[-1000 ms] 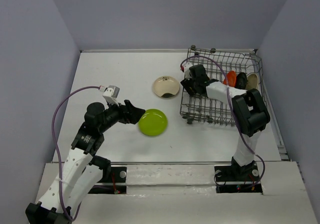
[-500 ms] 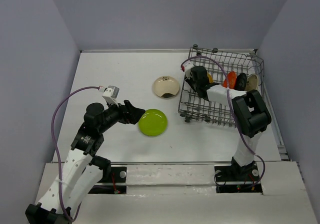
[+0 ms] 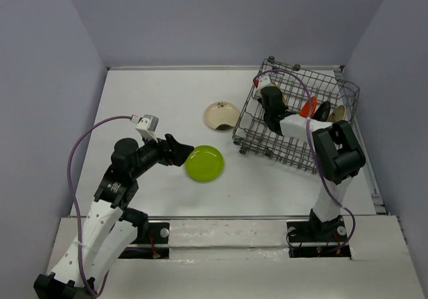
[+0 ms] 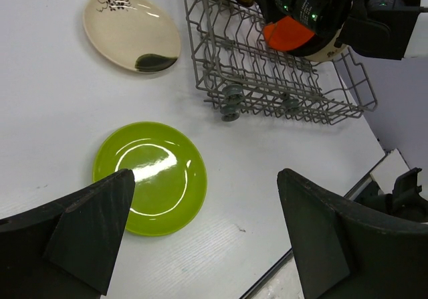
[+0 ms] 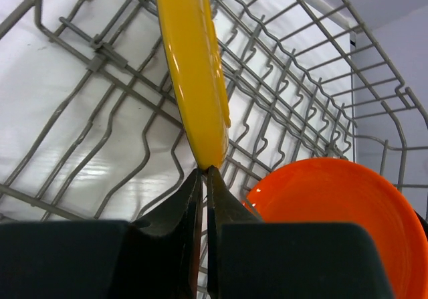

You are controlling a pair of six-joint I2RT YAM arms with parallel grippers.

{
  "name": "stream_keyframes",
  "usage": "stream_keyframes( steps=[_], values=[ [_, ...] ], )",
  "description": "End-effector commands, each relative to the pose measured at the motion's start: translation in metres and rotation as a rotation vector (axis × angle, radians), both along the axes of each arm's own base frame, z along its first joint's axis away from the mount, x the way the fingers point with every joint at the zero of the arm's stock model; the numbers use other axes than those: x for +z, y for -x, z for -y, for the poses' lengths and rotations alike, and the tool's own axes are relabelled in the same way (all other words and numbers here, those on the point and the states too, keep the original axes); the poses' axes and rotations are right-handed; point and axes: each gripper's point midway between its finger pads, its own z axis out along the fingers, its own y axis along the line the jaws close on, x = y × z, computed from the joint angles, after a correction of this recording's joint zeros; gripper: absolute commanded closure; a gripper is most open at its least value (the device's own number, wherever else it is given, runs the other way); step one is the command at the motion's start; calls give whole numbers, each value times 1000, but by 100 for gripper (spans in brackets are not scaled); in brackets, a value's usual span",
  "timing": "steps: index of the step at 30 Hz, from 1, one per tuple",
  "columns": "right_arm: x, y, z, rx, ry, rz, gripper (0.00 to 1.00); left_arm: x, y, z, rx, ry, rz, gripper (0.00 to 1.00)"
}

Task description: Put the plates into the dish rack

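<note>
Yellow plate (image 5: 194, 71) rim pinched by right hand (image 5: 204, 173); left hand (image 4: 207, 185) wide open.

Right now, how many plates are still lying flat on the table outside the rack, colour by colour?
lime green plate: 1
cream plate with dark mark: 1
Total: 2

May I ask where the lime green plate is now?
Top view: the green plate lies flat on the table, left of the dish rack, just ahead of the left gripper, cream plate beyond it.
</note>
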Motion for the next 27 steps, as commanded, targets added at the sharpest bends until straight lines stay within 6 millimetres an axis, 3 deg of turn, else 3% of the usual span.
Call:
stream_keyframes(
  steps=[1,13,20,25,27],
  values=[
    [36,-4,16,-118,-63,154,93,12,-2,2,-12,21,58,1],
    [68,29,50,-296,-188,216,93,5,-2,11,-45,25,23,1],
    [95,42,64,-394,-271,244,93,6,2,30,-89,58,-17,1],
    [88,49,58,-384,-335,203,93,20,3,57,-112,137,-9,1],
    [84,49,50,-349,-370,181,93,14,-8,63,-67,129,-30,1]
  ],
)
